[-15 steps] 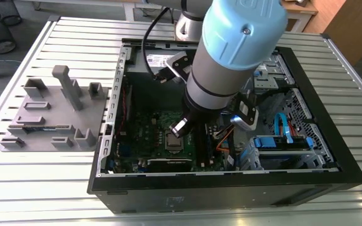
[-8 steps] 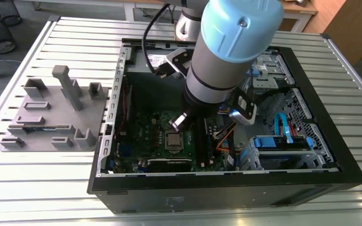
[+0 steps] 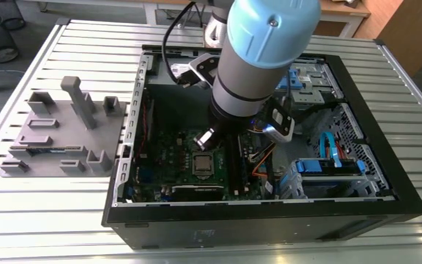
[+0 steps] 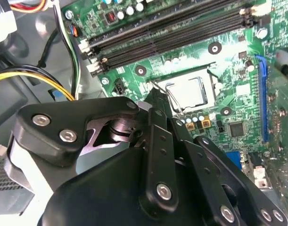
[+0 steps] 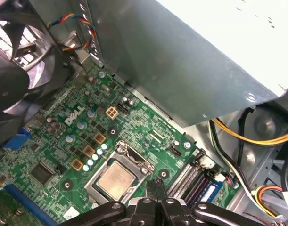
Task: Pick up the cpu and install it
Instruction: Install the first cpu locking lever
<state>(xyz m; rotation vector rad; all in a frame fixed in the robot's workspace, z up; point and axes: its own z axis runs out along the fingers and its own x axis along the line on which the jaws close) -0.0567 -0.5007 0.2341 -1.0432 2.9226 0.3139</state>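
Inside the open black computer case [image 3: 270,223], the small square silvery-grey cpu [image 5: 116,179] lies flat in its socket on the green motherboard [image 5: 134,123]. My black end effector [image 5: 155,182] hangs just above its edge, fingers pressed together on nothing. I cannot tell whether the socket frame is latched. In the exterior view, the grey-and-blue arm [image 3: 259,60] hides the board's far part.

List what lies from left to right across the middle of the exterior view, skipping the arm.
grey fixture block → cpu, seated in the motherboard socket inside the open computer case → blue drive bracket
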